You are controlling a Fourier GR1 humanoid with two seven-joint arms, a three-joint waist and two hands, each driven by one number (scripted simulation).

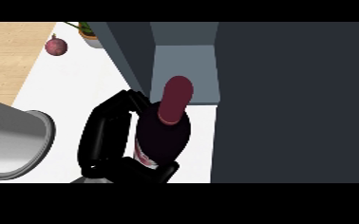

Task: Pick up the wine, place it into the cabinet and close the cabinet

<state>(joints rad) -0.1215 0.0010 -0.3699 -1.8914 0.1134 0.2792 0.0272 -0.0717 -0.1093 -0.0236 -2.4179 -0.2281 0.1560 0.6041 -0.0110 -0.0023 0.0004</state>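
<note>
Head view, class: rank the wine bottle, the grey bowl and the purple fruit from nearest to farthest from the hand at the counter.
1. Wine bottle: held in the left hand.
2. Grey bowl: at the view's left edge, beside the hand.
3. Purple fruit: far, upper left.

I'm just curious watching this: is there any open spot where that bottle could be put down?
Bare white counter lies between the grey bowl, the red fruit and the cabinet. The cabinet's grey opening looks free. It is crowded where the left hand grips the wine bottle.
</note>
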